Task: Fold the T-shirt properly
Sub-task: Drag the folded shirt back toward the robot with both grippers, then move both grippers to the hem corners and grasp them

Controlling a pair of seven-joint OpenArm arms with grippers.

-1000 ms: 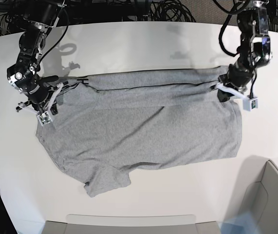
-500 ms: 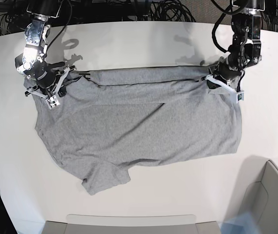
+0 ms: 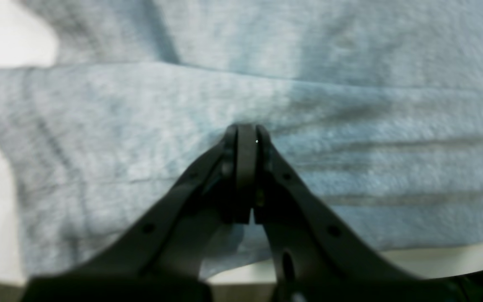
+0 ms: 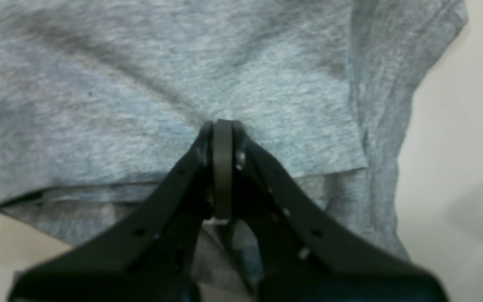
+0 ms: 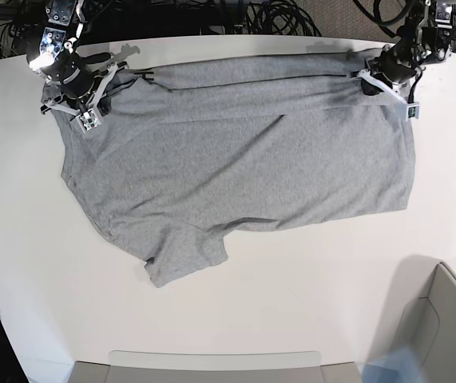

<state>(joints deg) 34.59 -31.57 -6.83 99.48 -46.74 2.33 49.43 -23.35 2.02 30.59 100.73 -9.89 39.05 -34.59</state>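
Observation:
The heather-grey T-shirt [image 5: 243,159] lies spread across the white table [image 5: 291,303], plain side up, a bit of black print showing at the far left fold. Its far edge is folded into a stretched band near the table's back edge. One sleeve [image 5: 184,259] sticks out at the front left. My left gripper [image 5: 374,77] is shut on the far right corner of the T-shirt [image 3: 183,126], jaws pinched together [image 3: 245,138]. My right gripper [image 5: 100,86] is shut on the far left corner of the T-shirt [image 4: 141,84], jaws pinched [image 4: 222,134].
A grey bin [image 5: 443,327] stands at the front right corner. A flat grey tray edge [image 5: 212,363] lies along the front. Black cables [image 5: 275,16] run behind the table's back edge.
Both arms have pulled the shirt's folded far edge away toward the back of the table. The whole shirt has slid that way and lies more stretched out.

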